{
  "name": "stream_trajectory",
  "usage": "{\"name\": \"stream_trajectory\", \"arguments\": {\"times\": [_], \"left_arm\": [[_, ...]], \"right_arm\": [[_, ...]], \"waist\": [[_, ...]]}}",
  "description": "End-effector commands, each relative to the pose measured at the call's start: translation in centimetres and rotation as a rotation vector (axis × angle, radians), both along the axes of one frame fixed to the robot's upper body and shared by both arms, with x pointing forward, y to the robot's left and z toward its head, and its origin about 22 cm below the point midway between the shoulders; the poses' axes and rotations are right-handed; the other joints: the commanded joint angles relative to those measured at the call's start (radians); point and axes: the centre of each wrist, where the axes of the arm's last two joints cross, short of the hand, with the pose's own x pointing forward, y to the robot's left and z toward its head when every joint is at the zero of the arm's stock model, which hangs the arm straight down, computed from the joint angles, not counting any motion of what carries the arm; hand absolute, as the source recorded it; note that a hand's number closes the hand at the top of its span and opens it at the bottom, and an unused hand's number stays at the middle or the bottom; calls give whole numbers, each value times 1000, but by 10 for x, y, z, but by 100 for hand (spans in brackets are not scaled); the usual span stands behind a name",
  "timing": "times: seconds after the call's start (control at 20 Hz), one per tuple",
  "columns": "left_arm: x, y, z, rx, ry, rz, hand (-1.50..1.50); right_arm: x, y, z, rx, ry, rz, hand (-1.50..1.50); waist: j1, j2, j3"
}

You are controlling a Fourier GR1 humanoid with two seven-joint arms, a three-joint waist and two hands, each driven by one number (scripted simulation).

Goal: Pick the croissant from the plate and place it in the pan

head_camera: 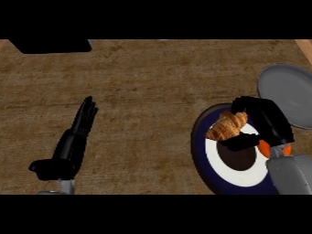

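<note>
We see the right hand (266,119) over the right side of the counter, its black fingers curled over the top of the croissant (226,126) and its thumb tucked under it, so the hand is clamped on the pastry. The croissant is golden brown and sits tilted in that grip, over the upper left part of the plate (216,176). We cannot tell whether it touches the plate or hangs just above it. The plate's dark middle lies below the hand. The plate has a dark blue rim around a white ring with a dark brown centre, and the grey forearm covers its lower right edge. Just beside the plate, up and to the right, we find the pan (294,95), a grey round dish near the counter's right edge; the hand's knuckles overlap its lower left rim in our view. Well apart, on the left, the left hand (74,137) rests with its fingers straight and together, pointing up the counter (151,82), holding nothing. The brown wood-grain top carries a black block (50,45) at its far left edge.
</note>
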Motion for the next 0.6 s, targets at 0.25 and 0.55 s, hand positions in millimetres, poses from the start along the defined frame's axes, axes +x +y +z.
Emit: {"name": "stream_trajectory", "arguments": {"times": [0.25,0.55], "left_arm": [[2,2,19,-10,-31,-44,0],[6,-11,12,-13,-22,-48,0]], "right_arm": [[-51,20,79,122,-181,-330,150],[-45,-4,90,297,-181,-463,150]], "waist": [[45,16,5],[56,22,6]]}}
